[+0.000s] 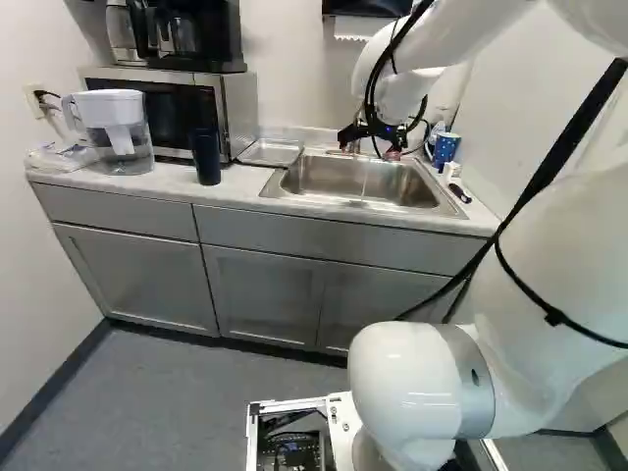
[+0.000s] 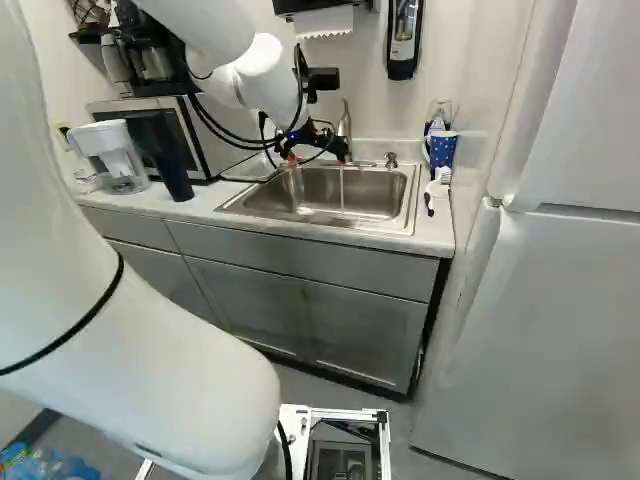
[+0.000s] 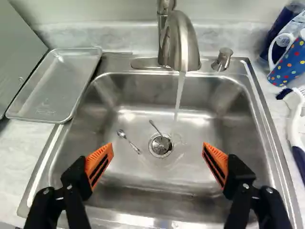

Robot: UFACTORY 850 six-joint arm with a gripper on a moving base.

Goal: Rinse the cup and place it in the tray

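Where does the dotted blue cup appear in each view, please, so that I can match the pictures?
Left base view: the dotted blue cup is right of the middle, beside the sink.
Right base view: right of the middle, near the fridge.
Wrist view: outside the sink's rim, by the white brush.
Shared landmark: the sink.

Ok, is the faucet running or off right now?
Running: in the wrist view, a stream of water falls from the faucet's spout into the sink.

From where I'm standing I count two small metal utensils (image 3: pixel 130 142), one sink (image 3: pixel 119 100), one running faucet (image 3: pixel 184 43), one tray (image 3: pixel 62 81), one spotted cup (image 3: pixel 289 62), one dark tumbler (image 1: pixel 205 157), one water pitcher (image 1: pixel 123 139), one microwave (image 1: pixel 238 108) and one coffee maker (image 1: pixel 211 39).
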